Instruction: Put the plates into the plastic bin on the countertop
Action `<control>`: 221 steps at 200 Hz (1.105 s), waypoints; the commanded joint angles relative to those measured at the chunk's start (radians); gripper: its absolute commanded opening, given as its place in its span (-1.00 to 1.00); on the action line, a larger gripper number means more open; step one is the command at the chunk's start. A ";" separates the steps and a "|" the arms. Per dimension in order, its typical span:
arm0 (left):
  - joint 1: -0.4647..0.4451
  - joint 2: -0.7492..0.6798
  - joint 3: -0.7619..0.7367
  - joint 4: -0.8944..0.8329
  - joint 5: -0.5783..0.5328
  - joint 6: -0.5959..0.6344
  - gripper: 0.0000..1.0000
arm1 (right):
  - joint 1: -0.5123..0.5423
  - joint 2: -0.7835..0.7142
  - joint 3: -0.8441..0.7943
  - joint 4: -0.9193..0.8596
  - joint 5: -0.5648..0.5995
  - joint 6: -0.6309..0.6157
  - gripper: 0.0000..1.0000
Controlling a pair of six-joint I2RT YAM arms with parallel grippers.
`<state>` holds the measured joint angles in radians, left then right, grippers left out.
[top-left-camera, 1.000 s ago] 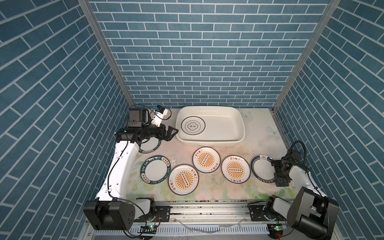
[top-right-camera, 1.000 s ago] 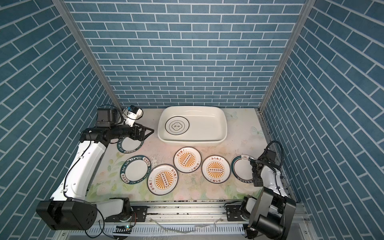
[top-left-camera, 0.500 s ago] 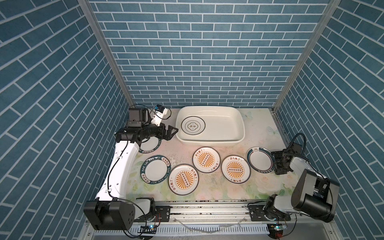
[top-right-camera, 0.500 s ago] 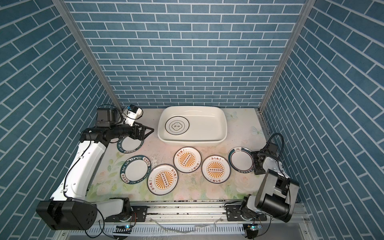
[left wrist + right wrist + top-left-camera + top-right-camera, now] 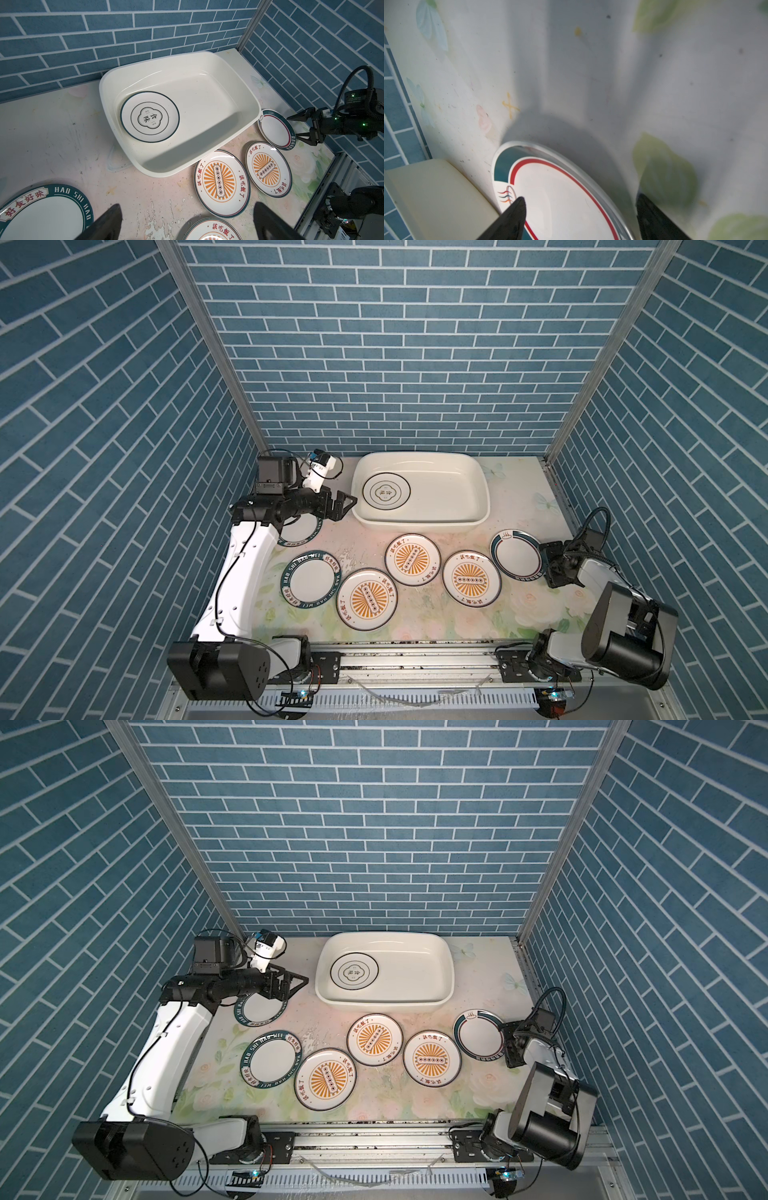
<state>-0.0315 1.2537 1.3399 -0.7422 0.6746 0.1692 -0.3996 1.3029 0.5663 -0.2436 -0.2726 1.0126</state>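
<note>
The white plastic bin [image 5: 484, 485] [image 5: 255, 97] stands at the back of the floral countertop [image 5: 436, 622] with one ringed plate [image 5: 386, 492] inside. Three sunburst plates [image 5: 412, 560] and two teal-lettered plates [image 5: 311, 580] lie in front of it. My right gripper [image 5: 546, 566] [image 5: 580, 198] is open. Its jaws straddle the right edge of a teal-banded plate [image 5: 516, 553] [image 5: 560, 197], one finger over its face and one outside the rim. My left gripper [image 5: 338, 506] [image 5: 187, 204] hangs open and empty beside the bin's left end.
Blue brick walls close in on the left, back and right. A metal rail [image 5: 415, 659] runs along the front edge. My left forearm covers part of a lettered plate [image 5: 299, 531]. The bin's corner [image 5: 436, 197] lies close to the teal-banded plate.
My right gripper and the teal-banded plate have shifted back toward the bin, and its jaws have narrowed a little. The left arm has not moved.
</note>
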 commanded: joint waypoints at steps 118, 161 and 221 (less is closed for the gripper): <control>-0.024 -0.034 -0.049 0.072 0.061 -0.018 0.99 | -0.002 -0.183 -0.209 -0.060 -0.125 -0.064 0.17; -0.030 -0.030 -0.036 0.061 0.062 -0.011 0.99 | -0.002 -0.164 -0.263 0.044 -0.145 -0.018 -0.01; -0.031 -0.025 -0.041 0.070 0.065 -0.025 0.99 | -0.001 -0.136 -0.292 0.130 -0.156 0.011 -0.21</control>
<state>-0.0532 1.2358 1.2987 -0.6823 0.7231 0.1539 -0.4004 1.1336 0.3260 -0.0727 -0.4580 0.9909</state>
